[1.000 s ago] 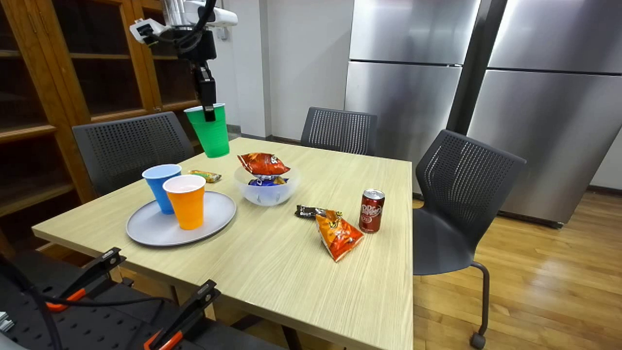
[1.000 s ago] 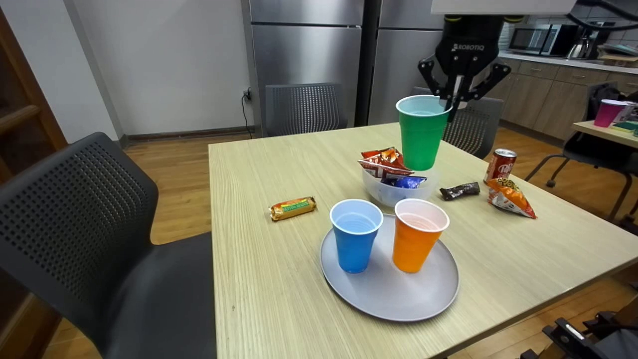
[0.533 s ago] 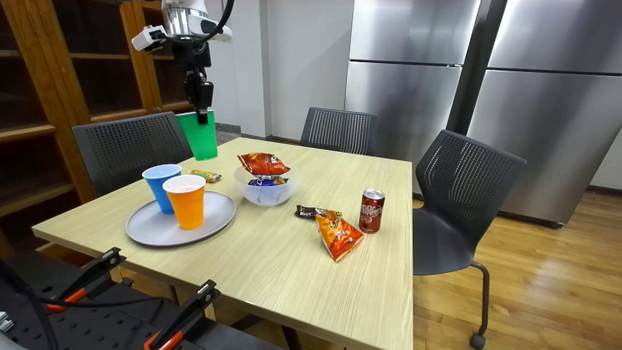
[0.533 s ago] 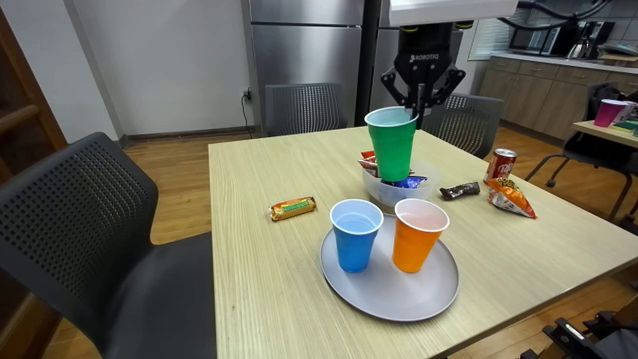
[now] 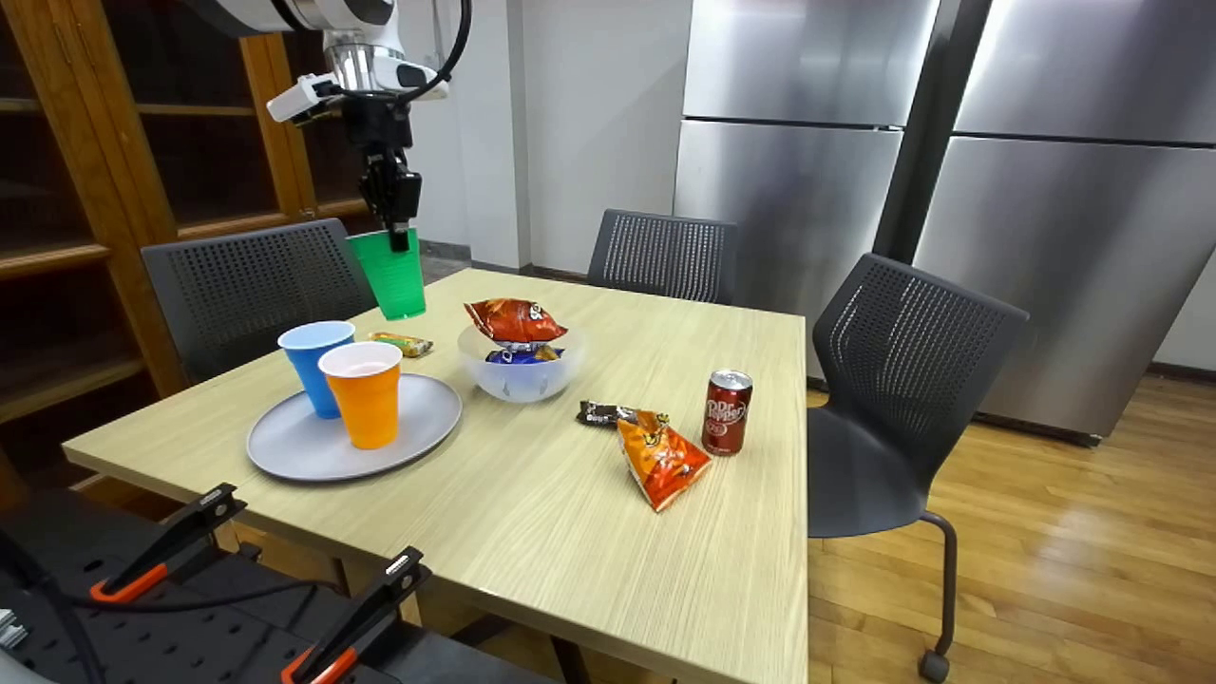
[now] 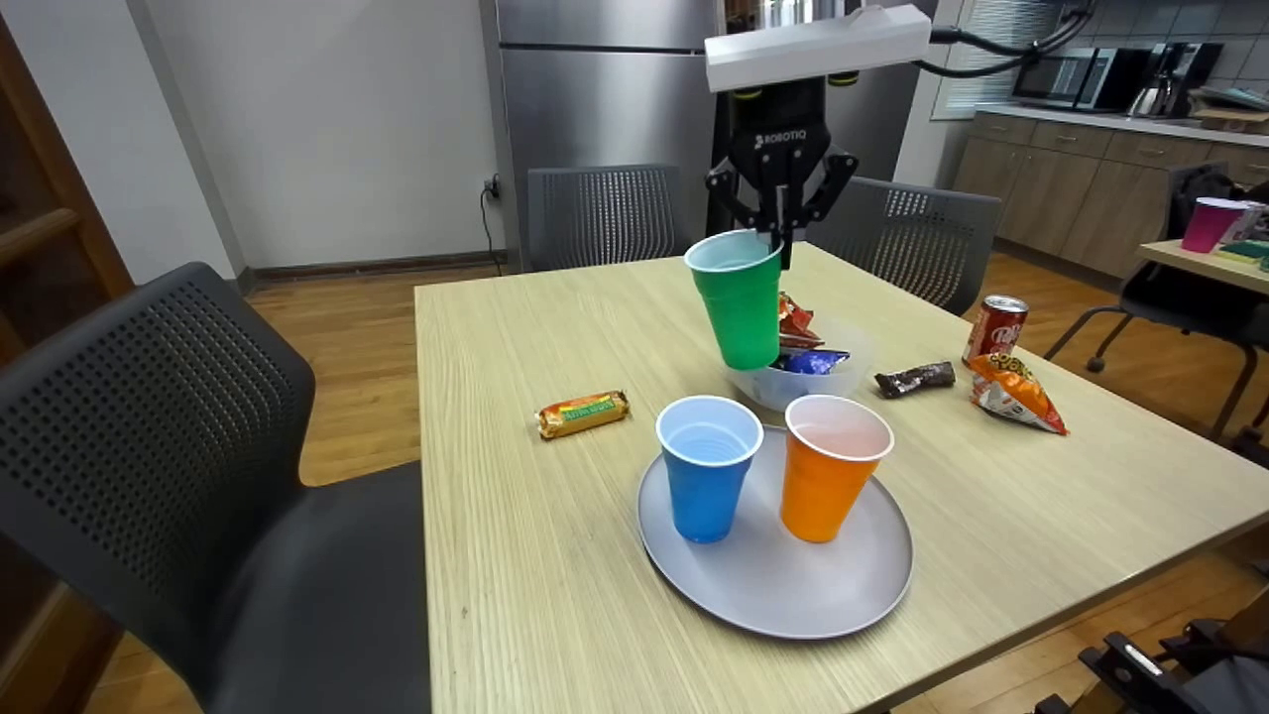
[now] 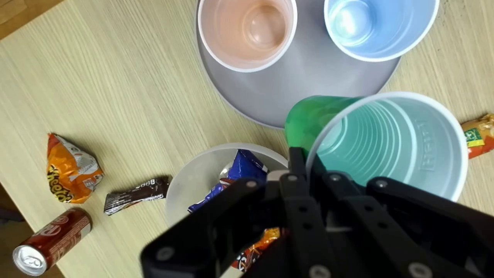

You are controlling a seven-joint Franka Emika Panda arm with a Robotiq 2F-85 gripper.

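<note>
1. So the gripper [image 7: 307, 160] is pinched narrow on the rim of the green cup [image 6: 744, 317], looks like one finger inside the wall and one outside.
2. That cup is up in the air, tilted, not touching the bench [image 6: 555, 595]. In the wrist view it shows right by the frosted bowl [image 5: 527, 385] and overlaps the edge of the gray plate [image 6: 773, 585].
3. Plate sits near the bench edge with the orange-tipped clamps [image 5: 366, 608]; blue cup [image 6: 706, 491] and orange cup [image 6: 823, 486] are upright on it, slightly apart.
4. Step in hand, if I had to call it: the carry. Cup's lifted, not set down anywhere.
5. Next move imo calls for holding that pinch, getting the tilt out, and keeping the cup's base clear of the two rims on the plate and the red chip bag [image 5: 516, 321] poking out of the bowl.
</note>
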